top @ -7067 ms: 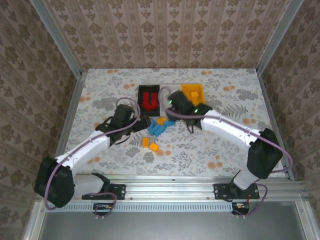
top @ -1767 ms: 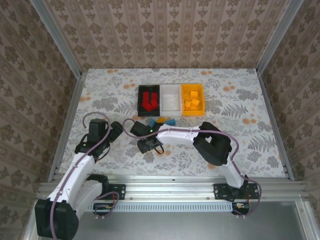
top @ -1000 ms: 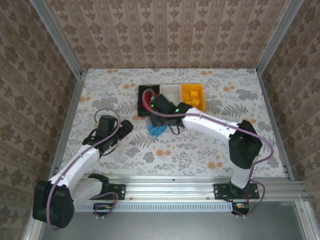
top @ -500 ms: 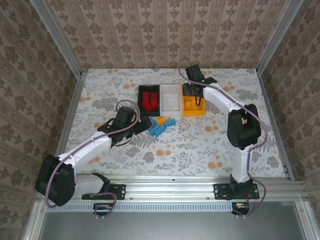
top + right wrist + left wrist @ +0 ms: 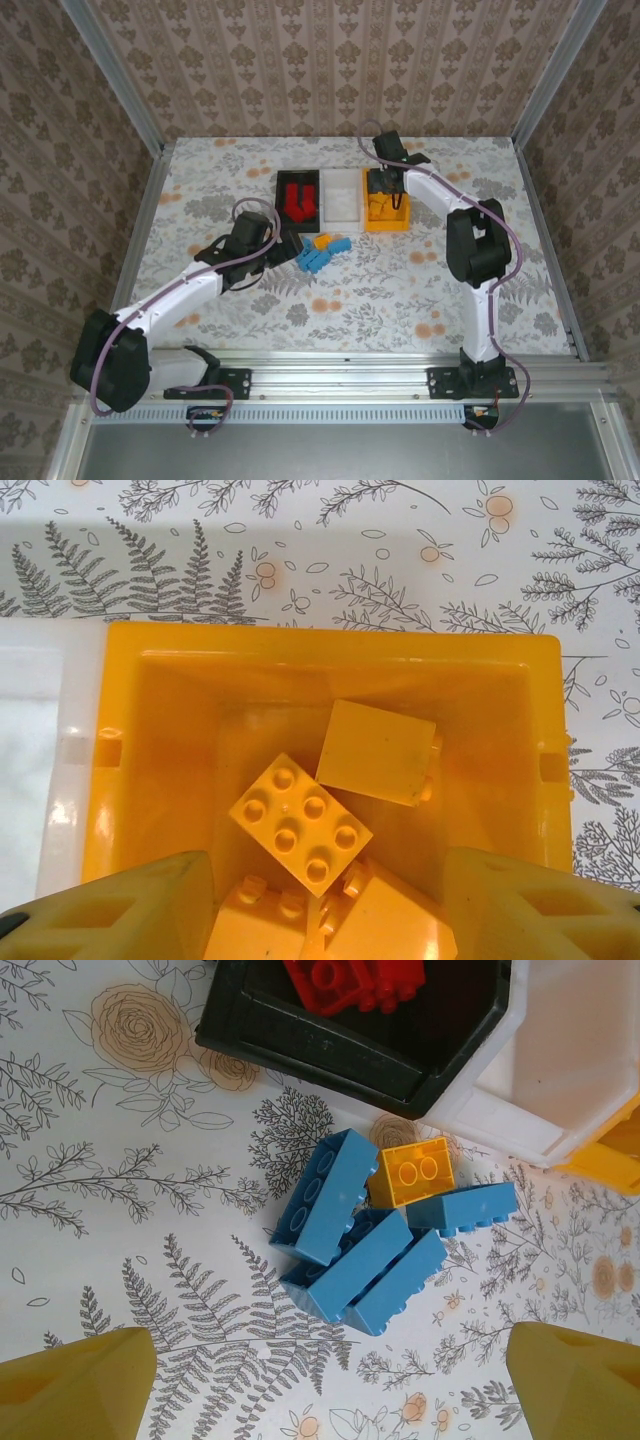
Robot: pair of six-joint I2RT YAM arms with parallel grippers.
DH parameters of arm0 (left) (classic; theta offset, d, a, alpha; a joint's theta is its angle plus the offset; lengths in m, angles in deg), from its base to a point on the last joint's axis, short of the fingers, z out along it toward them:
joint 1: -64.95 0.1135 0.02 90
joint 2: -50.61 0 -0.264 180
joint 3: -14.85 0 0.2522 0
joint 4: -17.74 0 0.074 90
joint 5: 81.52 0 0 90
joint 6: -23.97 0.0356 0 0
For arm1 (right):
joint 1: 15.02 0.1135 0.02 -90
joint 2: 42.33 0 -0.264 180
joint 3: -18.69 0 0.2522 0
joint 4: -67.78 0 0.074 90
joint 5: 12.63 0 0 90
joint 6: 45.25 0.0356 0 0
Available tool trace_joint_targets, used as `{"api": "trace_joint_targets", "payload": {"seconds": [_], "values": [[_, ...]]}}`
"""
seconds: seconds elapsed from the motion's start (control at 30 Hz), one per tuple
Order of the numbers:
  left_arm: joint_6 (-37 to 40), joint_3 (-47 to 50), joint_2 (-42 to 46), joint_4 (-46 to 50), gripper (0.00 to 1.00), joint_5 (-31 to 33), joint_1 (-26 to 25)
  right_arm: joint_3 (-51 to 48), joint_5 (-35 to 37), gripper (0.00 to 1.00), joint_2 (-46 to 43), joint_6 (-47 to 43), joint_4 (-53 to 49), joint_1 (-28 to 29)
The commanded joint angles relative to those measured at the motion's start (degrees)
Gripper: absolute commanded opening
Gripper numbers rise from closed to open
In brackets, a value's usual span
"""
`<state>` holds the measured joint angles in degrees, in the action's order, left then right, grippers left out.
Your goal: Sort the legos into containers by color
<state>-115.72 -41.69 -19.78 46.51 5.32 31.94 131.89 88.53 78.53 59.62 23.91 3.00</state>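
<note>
Desk: flower-patterned desk (image 5: 200, 190). It carries three bins in a row towards 12 o'clock, their side walls touching.
Black bin: black rectangular open-top plastic bin (image 5: 281, 205), at the 9 o'clock end of the row. It holds red plastic bricks (image 5: 298, 200).
White bin: white rectangular open-top plastic bin (image 5: 342, 195), in the middle of the row. No brick is visible inside it.
Orange-yellow bin: orange-yellow rectangular open-top plastic bin (image 5: 386, 225), at the 3 o'clock end. It holds several orange-yellow plastic bricks (image 5: 300, 835). One lies studs up and another shows a smooth face.
Loose bricks: cluster of blue plastic bricks (image 5: 350, 1235), lying on the desk and touching one another. The cluster is just beside the front walls of the black and white bins, on their 6 o'clock side.
Stray brick: single orange-yellow plastic brick (image 5: 412, 1172), studs up. It touches the blue cluster at its 1 o'clock edge.
Left hand: left hand (image 5: 330, 1370), just beside the blue cluster at its 9 o'clock in the top view. Its yellow fingers (image 5: 75, 1390) stand wide apart and hold nothing.
Right hand: right hand (image 5: 328, 890), positioned over the orange-yellow bin. Its fingers are apart, and no brick is clamped between them.
</note>
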Motion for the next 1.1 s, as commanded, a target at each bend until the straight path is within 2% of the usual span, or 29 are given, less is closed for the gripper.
{"api": "trace_joint_targets", "payload": {"seconds": [0.0,0.1,0.2,0.4,0.5,0.63,0.83,0.97,1.07], "values": [[1.78,-1.39,1.27,2.15,0.92,1.53,0.55,-4.11,0.45,0.62,-8.73,-0.11,0.79,3.41],[1.66,-0.32,2.76,2.64,0.92,2.07,2.50,-12.55,2.66,0.62,-16.20,1.00,4.90,10.72],[0.96,1.76,5.61,2.95,0.92,2.22,5.35,-18.37,6.02,0.60,-19.64,3.09,7.05,18.57],[0.51,6.20,10.77,3.07,0.91,2.73,10.75,-20.35,6.75,0.58,-16.82,5.51,7.37,26.39],[3.91,4.83,9.47,3.75,0.87,2.54,10.15,-22.11,6.68,0.58,-17.28,6.08,7.94,26.44],[8.26,0.13,3.22,6.37,0.80,2.84,7.29,-25.53,6.70,0.56,-19.73,6.85,7.78,24.86],[18.57,-10.95,-9.70,10.44,0.59,7.22,-3.59,-33.58,4.29,0.54,-25.22,9.03,8.11,20.27],[26.27,-20.36,-19.52,15.20,0.57,15.63,-11.80,-39.60,1.36,0.52,-30.61,11.27,9.23,15.56],[29.52,-27.15,-26.38,17.67,0.52,18.45,-14.47,-43.25,-3.21,0.50,-33.37,13.19,11.17,12.30]]}}
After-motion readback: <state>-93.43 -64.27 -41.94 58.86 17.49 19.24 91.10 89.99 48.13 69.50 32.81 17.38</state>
